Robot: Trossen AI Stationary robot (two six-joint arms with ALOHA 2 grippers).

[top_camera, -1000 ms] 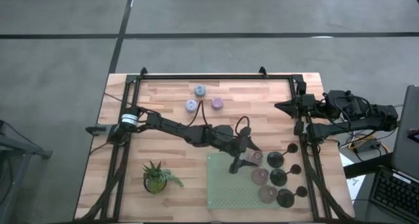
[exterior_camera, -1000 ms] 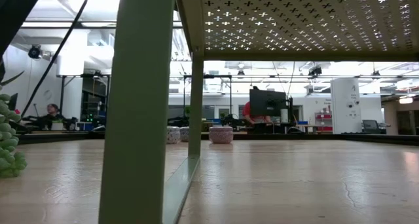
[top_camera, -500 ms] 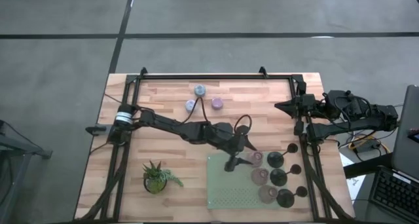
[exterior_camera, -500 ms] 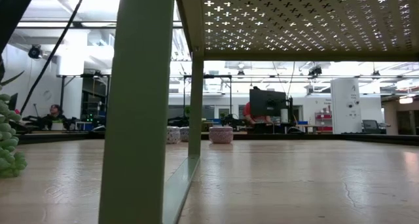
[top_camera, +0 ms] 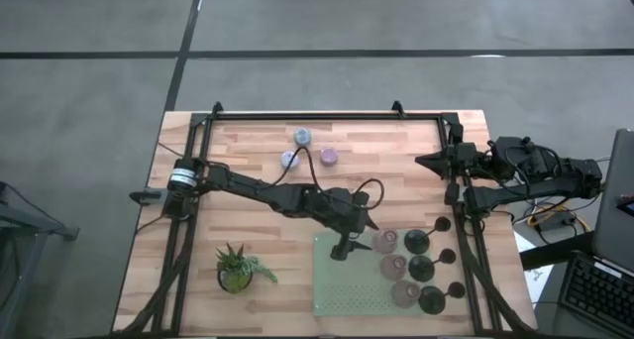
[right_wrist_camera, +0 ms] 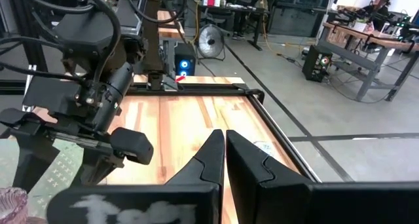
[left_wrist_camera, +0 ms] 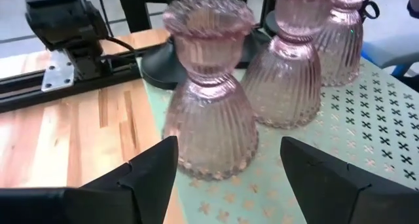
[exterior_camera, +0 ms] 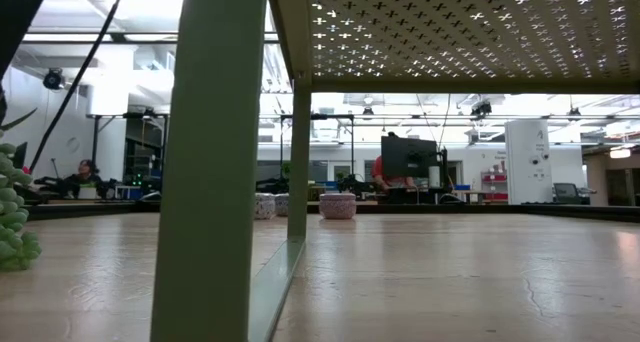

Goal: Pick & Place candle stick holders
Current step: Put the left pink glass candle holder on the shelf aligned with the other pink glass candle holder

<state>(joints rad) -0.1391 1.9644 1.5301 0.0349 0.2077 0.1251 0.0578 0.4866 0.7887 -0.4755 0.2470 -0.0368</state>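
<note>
Three pink bell-shaped holders (top_camera: 384, 241) stand in a row on a pale green perforated tray (top_camera: 342, 289), with three black round-based holders (top_camera: 423, 269) beside them toward the right. My left gripper (top_camera: 349, 245) is open and empty at the tray's far left corner. In the left wrist view its fingers (left_wrist_camera: 150, 178) stand apart just short of the nearest pink holder (left_wrist_camera: 209, 99). Three short lilac and pale-blue holders (top_camera: 301, 136) stand on the bare wood at the far middle. My right gripper (right_wrist_camera: 222, 152) is shut and rests at the table's right edge (top_camera: 446, 166).
A small green potted plant (top_camera: 238, 268) stands near the front left. The tray is a raised stand on legs (exterior_camera: 205, 182). A black frame rail (top_camera: 307, 116) runs along the far edge. Bare wood lies between the plant and the lilac holders.
My left gripper has drawn back toward the table's left, away from the nearest pink holder. That holder stays upright on the tray.
</note>
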